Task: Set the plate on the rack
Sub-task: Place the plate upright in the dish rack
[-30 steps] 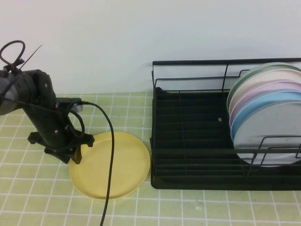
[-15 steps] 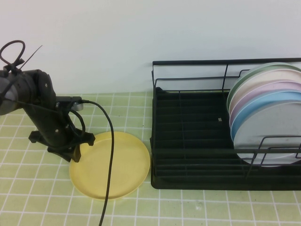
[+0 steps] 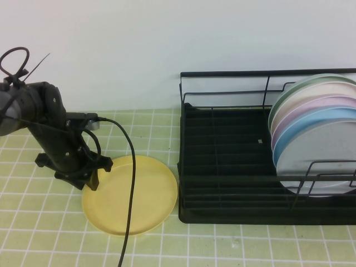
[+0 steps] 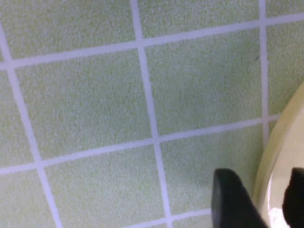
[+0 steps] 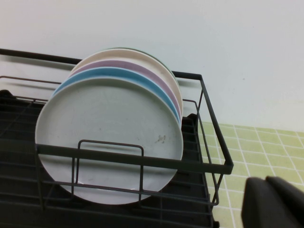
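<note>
A yellow plate [image 3: 136,194] lies flat on the green tiled table, left of the black dish rack [image 3: 222,161]. My left gripper [image 3: 89,181] points down at the plate's left rim. In the left wrist view the left gripper [image 4: 263,202] is open, its two dark fingers [image 4: 232,202] astride the pale rim [image 4: 280,156], one outside and one over the plate. The right gripper [image 5: 273,204] is shut and empty, low beside the rack's right end [image 5: 209,164]; it does not show in the high view.
Several plates [image 3: 317,144] stand upright at the rack's right end, the grey one [image 5: 109,137] in front. The rack's left and middle slots [image 3: 222,139] hold nothing. A black cable [image 3: 129,183] from the left arm drapes over the yellow plate.
The left gripper has shifted very slightly at the plate's rim. The yellow plate and the rack have not moved.
</note>
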